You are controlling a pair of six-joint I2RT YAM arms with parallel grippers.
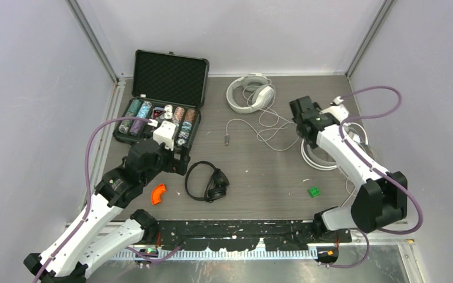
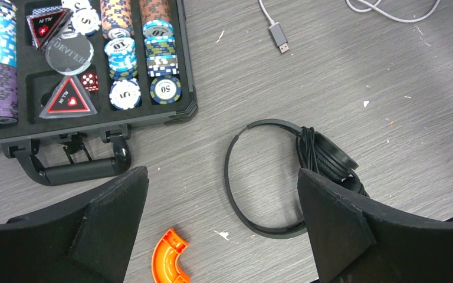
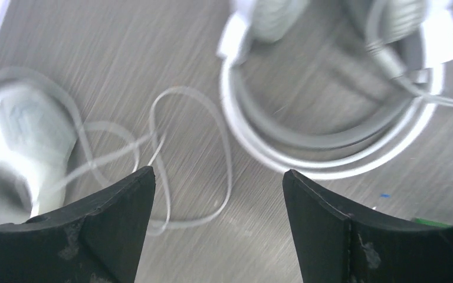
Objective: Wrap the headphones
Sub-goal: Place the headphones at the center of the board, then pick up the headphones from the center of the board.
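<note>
Blurred, edge-cropped white headphones (image 3: 330,159)

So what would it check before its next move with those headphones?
1. Open, empty left gripper: ok.
2. Open, empty right gripper: ok.
3. Cord wound up on the black headphones: ok, bunched at the earcups.
4. Cord wound up on the far white headphones: not ok, its plug lies loose on the table.
5. Cord wound up on the near white headphones: cannot tell, blurred.
</note>
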